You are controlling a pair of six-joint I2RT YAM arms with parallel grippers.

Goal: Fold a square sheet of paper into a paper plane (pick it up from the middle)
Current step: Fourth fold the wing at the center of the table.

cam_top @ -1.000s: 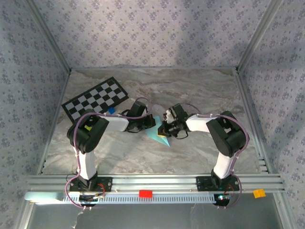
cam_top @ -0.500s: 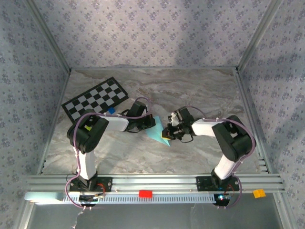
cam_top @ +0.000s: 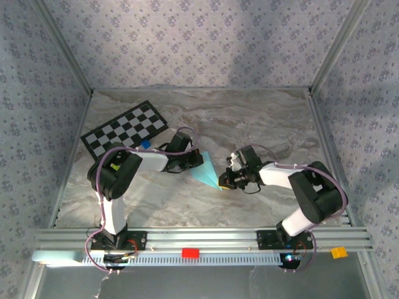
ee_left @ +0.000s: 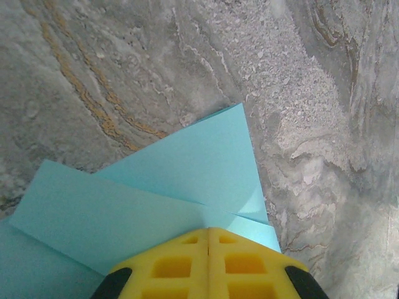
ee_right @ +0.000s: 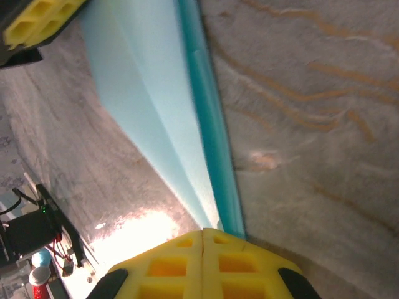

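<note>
paper plane (cam_top: 206,169): sky-blue, folded to a point | left tool (ee_left: 209,232) closed | right tool (ee_right: 204,233) closed

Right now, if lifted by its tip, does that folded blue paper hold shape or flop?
Probably flops some: the paper looks thin, with overlapping flaps. Its folded edge may stiffen it lengthwise. Likely light, so a push could slide it across the smooth table.

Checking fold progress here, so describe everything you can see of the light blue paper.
The light blue paper is thin and matte, folded into overlapping layers tapering to a point. It lies on the marble table. The left claw, shut, rests on its wide end; the right claw, shut, meets the narrow tip, where one folded edge looks raised.
</note>
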